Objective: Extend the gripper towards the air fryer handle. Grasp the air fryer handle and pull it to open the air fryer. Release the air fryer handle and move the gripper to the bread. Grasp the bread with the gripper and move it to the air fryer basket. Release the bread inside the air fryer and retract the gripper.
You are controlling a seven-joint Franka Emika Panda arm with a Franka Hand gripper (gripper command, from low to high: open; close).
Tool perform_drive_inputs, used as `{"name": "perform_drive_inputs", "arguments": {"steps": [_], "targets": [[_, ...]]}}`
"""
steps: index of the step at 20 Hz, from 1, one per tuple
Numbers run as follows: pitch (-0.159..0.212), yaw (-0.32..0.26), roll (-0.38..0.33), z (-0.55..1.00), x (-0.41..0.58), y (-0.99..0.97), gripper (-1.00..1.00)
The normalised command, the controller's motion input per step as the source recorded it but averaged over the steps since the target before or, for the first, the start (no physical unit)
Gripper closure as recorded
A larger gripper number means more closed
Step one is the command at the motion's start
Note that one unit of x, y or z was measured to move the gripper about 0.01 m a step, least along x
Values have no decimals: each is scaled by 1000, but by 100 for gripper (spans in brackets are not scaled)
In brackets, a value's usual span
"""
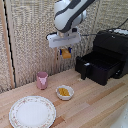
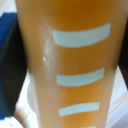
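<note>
My gripper [image 1: 65, 51] hangs high above the table, shut on the orange-brown bread [image 1: 66, 53], which sticks out below the fingers. In the wrist view the bread [image 2: 70, 60] fills almost the whole picture, an orange block with pale stripes. The black air fryer [image 1: 114, 47] stands at the exterior view's right. Its basket [image 1: 100, 65] is pulled out and open on top, with the short black handle [image 1: 81, 71] on its front face. The gripper is to the left of the basket and higher than it.
On the wooden table stand a pink cup [image 1: 42, 79], a white bowl with yellow pieces [image 1: 64, 92] and a patterned white plate [image 1: 32, 111]. A woven screen forms the back wall.
</note>
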Motion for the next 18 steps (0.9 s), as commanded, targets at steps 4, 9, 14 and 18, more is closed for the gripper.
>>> {"name": "perform_drive_inputs", "arguments": {"steps": [4, 9, 14, 18], "targets": [[-37, -229, -8, 370, 331, -396, 100], [-17, -142, 7, 318, 197, -743, 100], [1, -132, 11, 330, 22, -814, 100], [2, -155, 10, 247, 0, -762, 100]]}}
